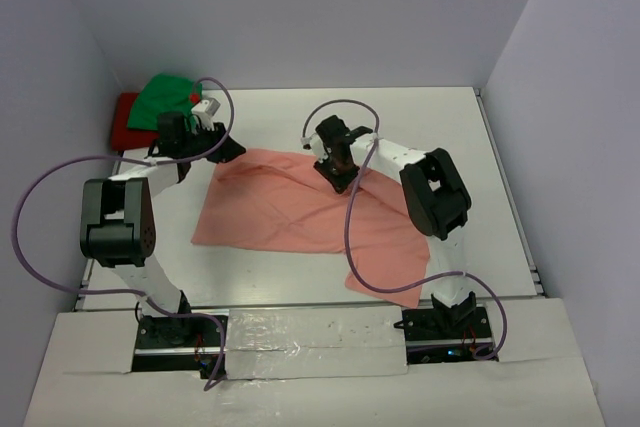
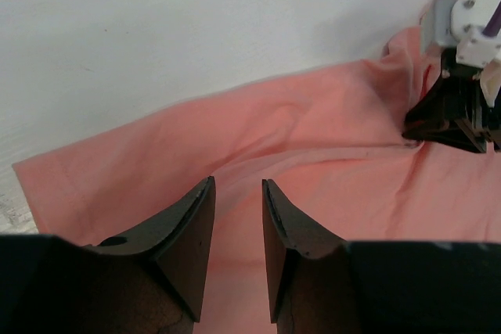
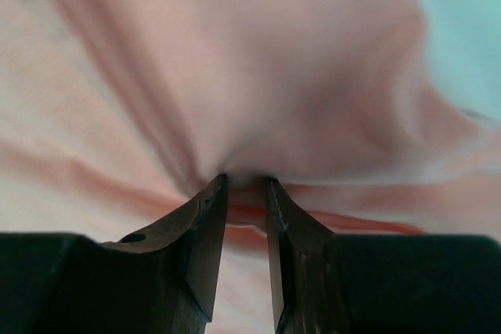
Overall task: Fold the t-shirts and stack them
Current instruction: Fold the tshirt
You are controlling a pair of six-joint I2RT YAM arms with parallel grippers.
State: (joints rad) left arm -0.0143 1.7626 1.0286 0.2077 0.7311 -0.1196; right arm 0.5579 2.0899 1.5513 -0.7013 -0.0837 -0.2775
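Note:
A salmon-pink t-shirt [image 1: 300, 212] lies spread and creased across the middle of the white table [image 1: 450, 127]. My right gripper [image 1: 338, 177] stands on its far middle part. In the right wrist view it [image 3: 246, 181] is closing on a pucker of the pink cloth [image 3: 250, 60], with folds radiating from the tips. My left gripper [image 1: 228, 149] hovers at the shirt's far left corner. In the left wrist view its jaws [image 2: 237, 185] stand apart over smooth pink cloth [image 2: 313, 138], gripping nothing. A green t-shirt [image 1: 165, 95] lies on a red one [image 1: 128, 119] at the far left.
Grey walls close the table in at the back and on both sides. The green and red pile sits in the far left corner against the wall. My right gripper [image 2: 462, 107] shows at the right edge of the left wrist view. Purple cables loop from both arms.

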